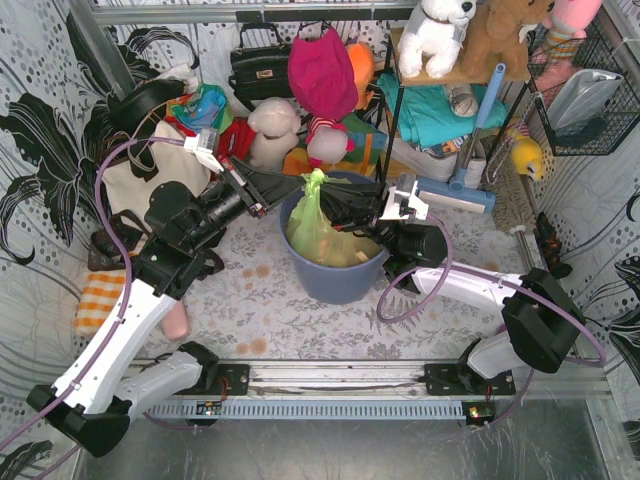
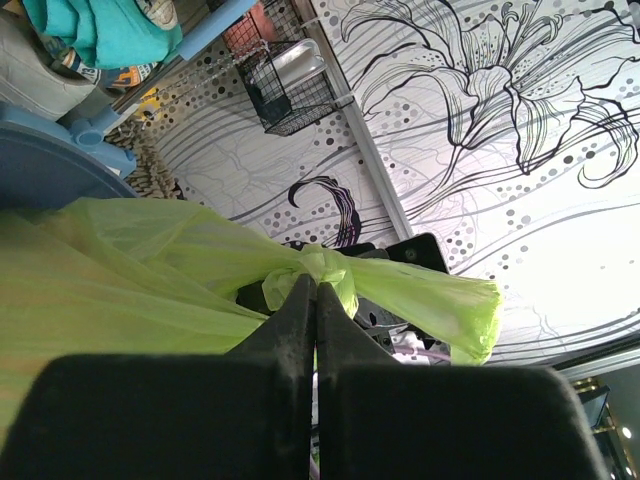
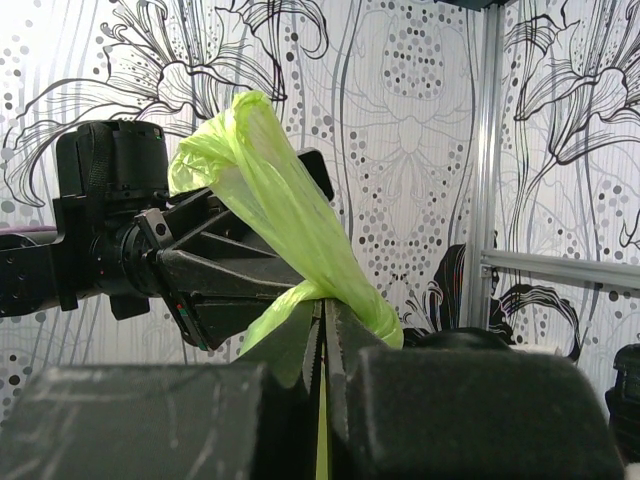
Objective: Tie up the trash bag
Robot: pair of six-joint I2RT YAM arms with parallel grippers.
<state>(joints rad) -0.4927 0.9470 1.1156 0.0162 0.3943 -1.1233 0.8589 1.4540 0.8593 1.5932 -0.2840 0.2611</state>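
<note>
The lime-green trash bag (image 1: pixel 318 228) sits in the blue-grey round bin (image 1: pixel 335 277), its top gathered into a twisted knot (image 1: pixel 316 183) above the rim. My left gripper (image 1: pixel 300 188) comes in from the left and is shut on the bag's plastic just beside the knot. My right gripper (image 1: pixel 334 203) comes in from the right and is shut on the bag just below the knot. In the left wrist view my gripper (image 2: pixel 317 286) pinches plastic under the knot (image 2: pixel 325 265), a loose tail (image 2: pixel 440 305) trailing right. In the right wrist view my gripper (image 3: pixel 322 305) pinches plastic, a twisted tail (image 3: pixel 262 180) rising up-left.
A white tote bag (image 1: pixel 150 180) stands at the left. Plush toys (image 1: pixel 272 130), a black handbag (image 1: pixel 262 68) and a shelf rack (image 1: pixel 450 110) crowd the back. A wire basket (image 1: pixel 585 95) hangs on the right wall. An orange striped cloth (image 1: pixel 98 300) lies at the left.
</note>
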